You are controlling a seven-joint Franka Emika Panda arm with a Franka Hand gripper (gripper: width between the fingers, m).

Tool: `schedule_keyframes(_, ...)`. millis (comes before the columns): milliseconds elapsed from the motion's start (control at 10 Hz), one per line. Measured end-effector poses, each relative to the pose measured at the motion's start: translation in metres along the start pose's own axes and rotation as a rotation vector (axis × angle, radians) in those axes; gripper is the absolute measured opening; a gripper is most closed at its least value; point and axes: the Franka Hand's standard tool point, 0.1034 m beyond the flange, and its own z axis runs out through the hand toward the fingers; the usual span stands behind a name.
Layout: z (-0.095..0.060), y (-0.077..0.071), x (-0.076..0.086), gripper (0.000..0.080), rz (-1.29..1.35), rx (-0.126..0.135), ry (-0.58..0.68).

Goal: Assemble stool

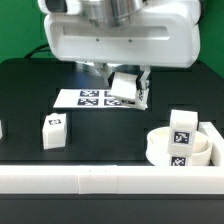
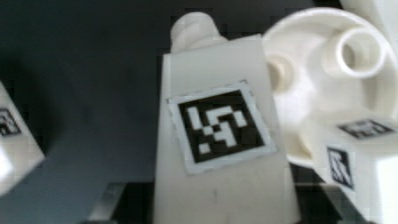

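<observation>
Exterior view: leg (image 1: 124, 86) in end effector (image 1: 127, 93)

arm (image 1: 115, 35): top cut off by edge | marker board (image 1: 82, 98): one end hidden behind leg (image 1: 126, 88) | seat (image 2: 334, 60): blurred, cut off by edge in wrist view | white piece (image 1: 2, 128): mostly cut off

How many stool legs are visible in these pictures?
3. The first leg is held in the gripper; the second leg lies on the table at the exterior view's left; the third leg is by the seat at its right.
</observation>
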Motion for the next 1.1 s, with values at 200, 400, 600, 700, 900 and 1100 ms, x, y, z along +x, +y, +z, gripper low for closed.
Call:
schedule_keyframes(200, 0.005, -0.005, 0.0, 0.0327, -0.014, 0.019, 0.133)
schedule_keyframes(400, 0.005, -0.013, 0.004, 0.0327, -0.012, 0.04, 0.247)
schedule_keyframes(600, 0.008, -0.025, -0.014, 0.0327, -0.022, 0.069, 0.382)
schedule_keyframes(700, 0.008, -0.028, -0.024, 0.0327, -0.029, 0.081, 0.433)
schedule_keyframes(900, 0.005, -0.037, -0.043, 0.0327, -0.046, 0.104, 0.495)
schedule_keyframes(1100, 0.001, -0.043, -0.056, 0.0327, -0.063, 0.109, 0.49)
